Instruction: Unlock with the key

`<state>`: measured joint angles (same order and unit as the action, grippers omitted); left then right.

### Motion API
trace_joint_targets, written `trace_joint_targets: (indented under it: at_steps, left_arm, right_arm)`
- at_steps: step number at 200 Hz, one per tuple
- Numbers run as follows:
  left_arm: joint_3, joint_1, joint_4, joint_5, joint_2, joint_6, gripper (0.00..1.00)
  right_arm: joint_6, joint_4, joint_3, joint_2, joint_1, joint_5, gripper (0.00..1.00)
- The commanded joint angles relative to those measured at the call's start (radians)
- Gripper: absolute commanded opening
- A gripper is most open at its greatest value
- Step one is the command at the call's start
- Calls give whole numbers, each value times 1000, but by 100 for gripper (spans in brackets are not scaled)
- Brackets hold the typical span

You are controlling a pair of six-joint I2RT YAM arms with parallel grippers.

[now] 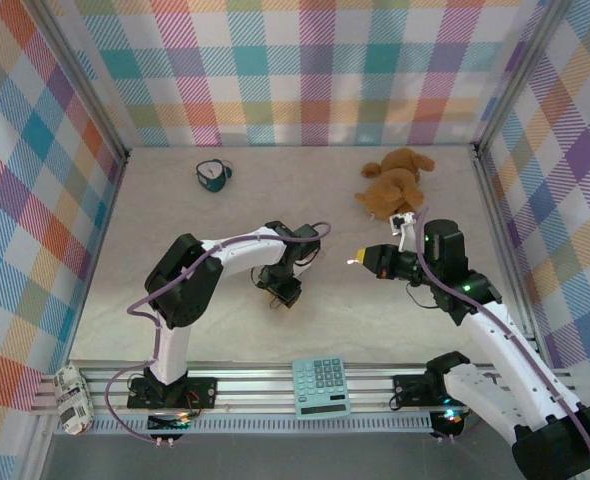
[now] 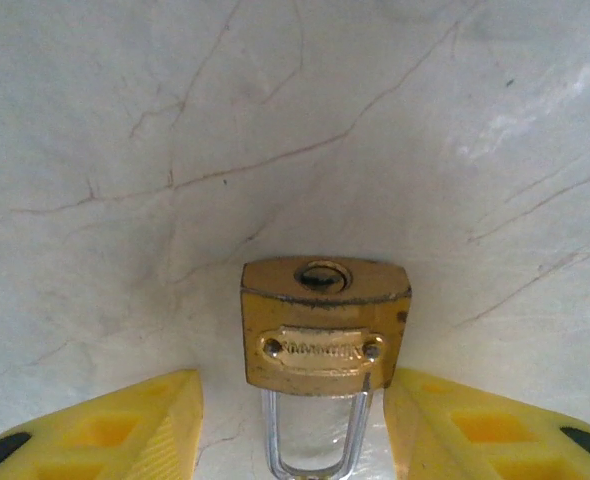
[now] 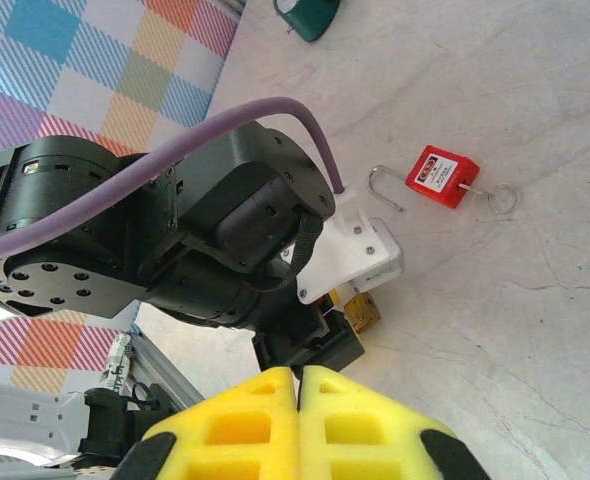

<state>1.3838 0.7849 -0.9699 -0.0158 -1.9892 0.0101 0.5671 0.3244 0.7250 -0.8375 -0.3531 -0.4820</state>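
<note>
Insertion step: left end effector (image 2: 293, 380) apart, flanking brass padlock (image 2: 325, 320) on desk (image 2: 125, 120). Right end effector (image 3: 297, 395) pressed together, apparently pinching key (image 1: 354, 263) (barely visible). Next: align blade w/ keyhole (image 2: 322, 276).

The tabletop (image 2: 395, 110) looks like pale marble, smooth and faintly glossy, with thin brown veins. The brass padlock (image 2: 323, 325) is dull yellow metal, scuffed along its edges, and its shackle (image 2: 269, 440) is bright, polished silvery metal. The jaws beside it are matt yellow plastic. The red padlock (image 3: 440, 177) has a glossy plastic body. The teddy bear (image 1: 395, 180) is brown plush; the walls (image 1: 305, 70) look like checked cloth.
</note>
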Motion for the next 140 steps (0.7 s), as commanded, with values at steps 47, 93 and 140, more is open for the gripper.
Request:
trace_joint_targets:
  at_steps: [47,93,140]
  left_arm:
    - [63,-3,-5,99,-46,8,48]
    - [54,-29,14,119,-70,20,46]
    - [36,-40,16,60,-96,24,39]
  right_arm:
    - [-15,8,-15,24,4,-2,3]
    - [-15,9,-16,30,5,-1,3]
    - [-16,9,-21,37,5,4,3]
